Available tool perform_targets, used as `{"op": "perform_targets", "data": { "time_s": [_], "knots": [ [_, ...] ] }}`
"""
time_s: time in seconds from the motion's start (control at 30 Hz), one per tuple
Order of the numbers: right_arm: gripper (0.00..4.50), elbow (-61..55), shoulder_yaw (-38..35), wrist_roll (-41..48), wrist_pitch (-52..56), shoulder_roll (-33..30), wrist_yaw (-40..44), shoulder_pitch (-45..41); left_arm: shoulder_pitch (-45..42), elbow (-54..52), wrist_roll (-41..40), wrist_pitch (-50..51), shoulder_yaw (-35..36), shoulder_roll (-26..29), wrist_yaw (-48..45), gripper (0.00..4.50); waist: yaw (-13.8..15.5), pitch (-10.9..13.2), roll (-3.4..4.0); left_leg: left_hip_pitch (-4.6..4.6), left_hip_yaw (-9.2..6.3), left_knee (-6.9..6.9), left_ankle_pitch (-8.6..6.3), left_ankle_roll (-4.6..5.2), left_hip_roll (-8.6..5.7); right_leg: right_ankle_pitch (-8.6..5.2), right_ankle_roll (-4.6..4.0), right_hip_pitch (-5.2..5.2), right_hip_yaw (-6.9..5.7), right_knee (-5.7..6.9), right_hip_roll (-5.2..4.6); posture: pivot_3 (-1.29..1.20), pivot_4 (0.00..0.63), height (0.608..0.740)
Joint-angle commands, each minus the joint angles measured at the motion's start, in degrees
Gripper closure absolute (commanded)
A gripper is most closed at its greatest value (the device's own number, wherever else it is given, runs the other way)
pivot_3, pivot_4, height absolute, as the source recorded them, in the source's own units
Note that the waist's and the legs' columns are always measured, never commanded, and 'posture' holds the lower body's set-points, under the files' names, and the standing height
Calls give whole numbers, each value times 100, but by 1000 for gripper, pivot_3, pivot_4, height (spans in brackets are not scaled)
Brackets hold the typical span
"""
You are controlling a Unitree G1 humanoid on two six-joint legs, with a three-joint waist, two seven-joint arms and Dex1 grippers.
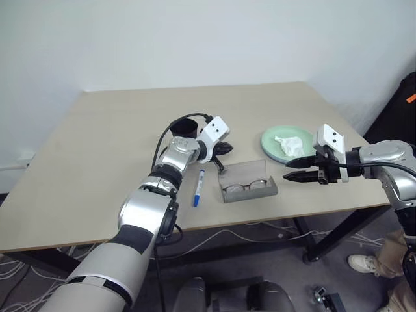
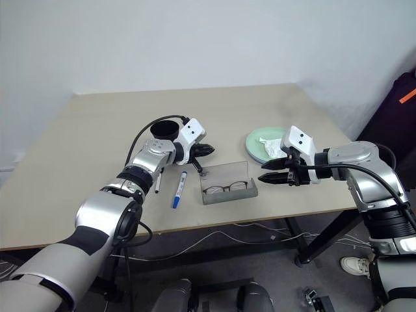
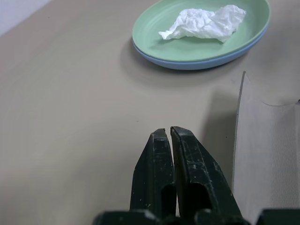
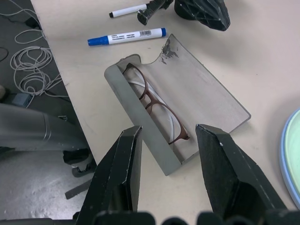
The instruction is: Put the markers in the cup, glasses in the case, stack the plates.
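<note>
Left hand point(image 3: 168, 133) hovered pinched together and empty beside the open case point(image 4: 187, 103), while the right hand point(image 4: 171, 140) hung spread wide over the glasses point(image 4: 157, 108) inside.

Green plate point(image 3: 159, 28) — white tissue point(image 3: 204, 23)

Cup point(image 2: 166, 129): lower body hidden behind the left arm's wrist; rim alone visible. Black-capped marker point(image 2: 156, 184): mostly covered by the left forearm in the head views, short length showing. Light blue plate point(image 3: 206, 61): beneath the green plate point(image 3: 187, 33), thin rim edge only. Case point(image 3: 267, 164): cut off by the left wrist view's edge. Glasses point(image 4: 157, 108): near rims partly behind the case's front wall. Printing on the blue-capped marker point(image 4: 126, 36): too small to read.
</note>
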Motion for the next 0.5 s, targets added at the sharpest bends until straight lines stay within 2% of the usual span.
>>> {"op": "perform_targets", "data": {
  "time_s": [0.03, 0.3, 0.5],
  "knots": [
    [2549, -95, -84, -43, -86, -23, -29, -159, 35, -62, 174, -146, -160, -23, -54, 4445, -1, 0, 0, 0, 0, 0, 0, 0, 0, 0, 0, 0, 0, 0, 0, 0, 0, 716],
    [2549, -136, -80, -39, -80, 2, -61, -156, 180, -106, 370, -164, -436, -31, -508, 4445, -1, -1, 1, 2, 0, 0, 0, 0, 0, 0, 0, 1, 0, 1, 0, 0, 0, 716],
    [2549, -139, -72, -52, -92, 23, -91, -150, 194, -284, 252, -148, -443, 6, -1369, 4445, 4, -2, 0, 1, 0, 2, 0, 0, 0, 0, 0, 2, 0, 0, -1, 0, 0, 716]
  ]
}}
